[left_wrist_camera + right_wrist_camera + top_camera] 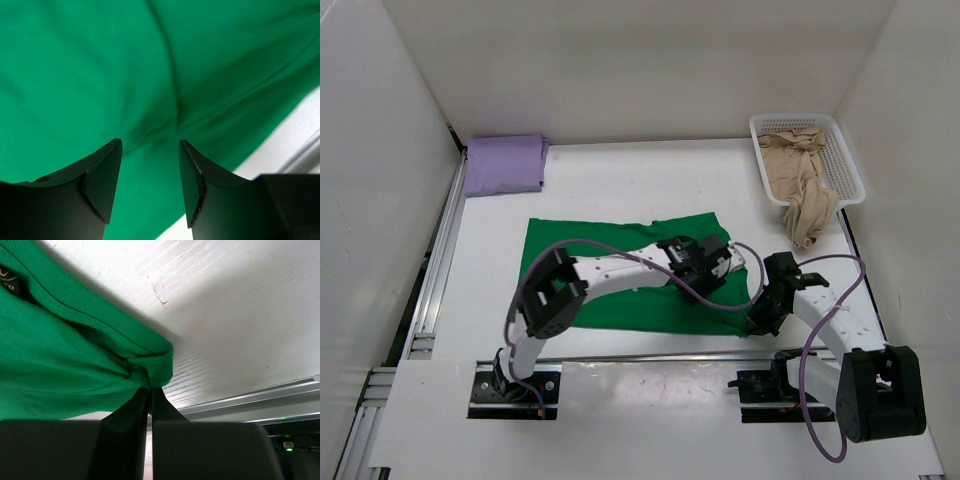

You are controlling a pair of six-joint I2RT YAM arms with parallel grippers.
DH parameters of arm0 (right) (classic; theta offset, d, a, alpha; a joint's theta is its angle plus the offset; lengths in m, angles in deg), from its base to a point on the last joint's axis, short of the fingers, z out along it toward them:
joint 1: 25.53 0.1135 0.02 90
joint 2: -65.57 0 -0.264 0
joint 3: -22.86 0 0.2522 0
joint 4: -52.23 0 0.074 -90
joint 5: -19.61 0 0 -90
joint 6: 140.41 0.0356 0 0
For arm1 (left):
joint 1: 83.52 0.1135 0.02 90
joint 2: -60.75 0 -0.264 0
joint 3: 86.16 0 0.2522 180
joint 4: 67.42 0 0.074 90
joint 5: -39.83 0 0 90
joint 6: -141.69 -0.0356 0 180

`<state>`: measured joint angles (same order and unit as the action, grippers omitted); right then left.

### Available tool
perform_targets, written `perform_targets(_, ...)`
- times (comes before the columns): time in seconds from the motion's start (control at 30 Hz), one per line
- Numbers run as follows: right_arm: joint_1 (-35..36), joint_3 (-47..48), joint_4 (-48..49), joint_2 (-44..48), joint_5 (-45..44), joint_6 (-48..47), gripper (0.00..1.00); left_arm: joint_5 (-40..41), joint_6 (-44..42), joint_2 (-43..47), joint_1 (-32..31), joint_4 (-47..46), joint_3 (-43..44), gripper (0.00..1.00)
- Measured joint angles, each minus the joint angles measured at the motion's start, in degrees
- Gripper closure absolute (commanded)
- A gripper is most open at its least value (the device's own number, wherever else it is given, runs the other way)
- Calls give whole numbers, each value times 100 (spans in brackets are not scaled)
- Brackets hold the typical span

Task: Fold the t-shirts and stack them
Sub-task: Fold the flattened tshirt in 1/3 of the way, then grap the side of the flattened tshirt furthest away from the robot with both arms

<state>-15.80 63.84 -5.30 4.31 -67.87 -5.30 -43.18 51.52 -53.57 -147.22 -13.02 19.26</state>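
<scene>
White plastic mesh basket (848, 160) sits at far right corner of white table (620, 185). It holds a crumpled tan beige cloth t-shirt (798, 160), w/ part of the cloth spilling over the basket's near rim onto the table. Lavender purple t-shirt (505, 165) lies folded into a pad at far left corner, by the left wall. Bright green t-shirt (610, 275) is spread flat mid-table, towards the near side.

L gripper (150, 145) hangs over the shirt's right part, jaws partway apart and gripping nothing, green cloth just below. R gripper (150, 392) is at the shirt's near right corner, jaws pinched tight on the stitched edge, cloth bunched there.

Shirt's near edge runs close to metal rail (260, 397) along table's near side. Bare table lies far of the green shirt, btw lavender pad and basket, plus a strip on its left.
</scene>
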Motion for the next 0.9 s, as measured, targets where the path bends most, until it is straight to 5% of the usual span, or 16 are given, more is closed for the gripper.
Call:
perform_targets(0.27, -13, -4, 24, 4, 35, 31, 100, -254, 13, -957, -48, -33, 485, 48)
perform_targets(0.37, -13, -13, 31, 17, 42, 11, 100, -118, 26, -1023, -55, -85, 525, 64)
perform_targets(0.4, -13, -20, 31, 37, 42, -4, 100, -61, 20, -1029, -55, -81, 525, 79)
perform_targets(0.47, -13, -48, 50, 87, 42, -24, 100, 63, 37, -1034, -55, -87, 525, 86)
perform_targets(0.63, -13, -87, 66, 162, 44, -31, 100, 337, 13, -1034, -2, -85, 525, 85)
perform_targets(0.87, -24, -151, 98, 273, 48, -26, 100, 459, -2, -1034, 413, -79, 680, 60)
perform_targets(0.9, -24, -153, 101, 278, 48, -26, 92, 503, -2, -1034, 501, -76, 706, 52)
